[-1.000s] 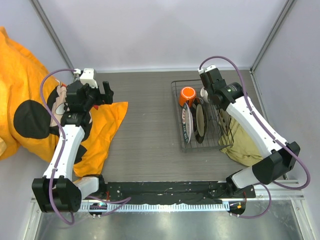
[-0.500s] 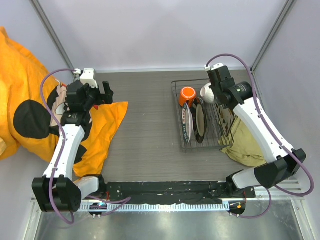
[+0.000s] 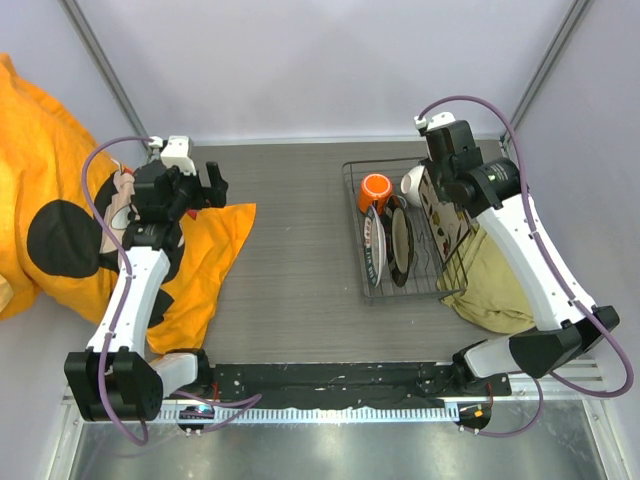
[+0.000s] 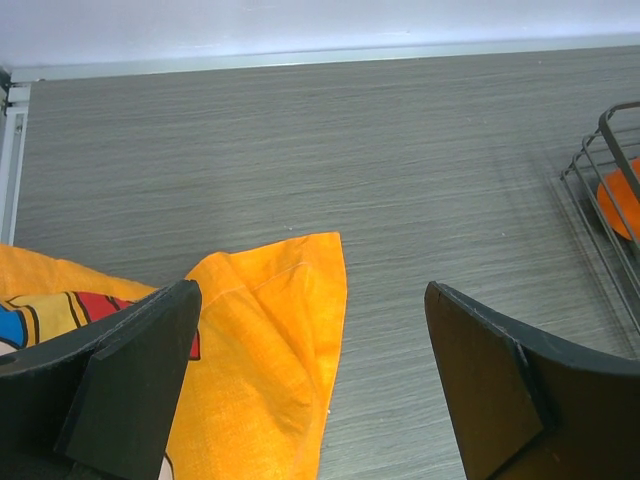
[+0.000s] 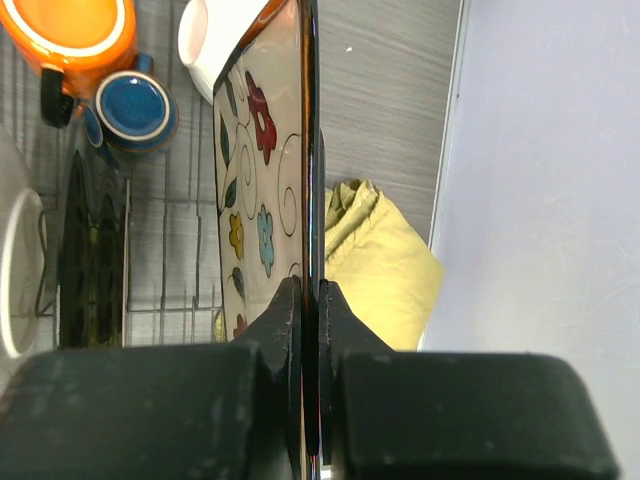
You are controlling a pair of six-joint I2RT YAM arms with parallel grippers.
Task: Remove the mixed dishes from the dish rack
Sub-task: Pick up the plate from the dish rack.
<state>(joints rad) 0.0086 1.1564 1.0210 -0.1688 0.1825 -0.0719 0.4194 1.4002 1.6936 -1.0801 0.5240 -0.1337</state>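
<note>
Overhead view first. Right claw [image 3: 440, 186] is clamped on the square cream plate [image 3: 448, 214], which hangs tilted on edge beneath it, over the right end of the dish rack [image 3: 385, 163]. To this claw's left, inside the rack, the white bowl [image 3: 413, 185] sits just beside it and the orange mug [image 3: 375, 187] further along. Toward the arm bases from the claw, a round plate [image 3: 402, 240] stands upright among the prongs. An olive cloth [image 3: 495, 290] lies on the desk [image 3: 290, 230], base-side and right of the claw, against the rack. Left claw [image 3: 213, 184] is well apart from the rack, jaws spread, holding nothing, above an orange cloth [image 3: 205, 260].

Left wrist view. Left claw [image 4: 312, 330] stands wide open and empty. The orange cloth [image 4: 260, 350] lies below it on the desk [image 4: 300, 150]. Ahead and to its right are a corner of the dish rack [image 4: 600, 170] and a sliver of the orange mug [image 4: 622, 205].

Right wrist view. Right claw [image 5: 308, 300] is pinched tight on the rim of the square cream plate [image 5: 255, 200], seen nearly edge-on, flowered face turned to the claw's left. Ahead and left of the claw, the small dark-blue cup [image 5: 132, 105] sits just beside the orange mug [image 5: 75, 25]. The white bowl [image 5: 215, 40] is at the plate's far end. The olive cloth [image 5: 380, 270] is just right of the claw.
</note>
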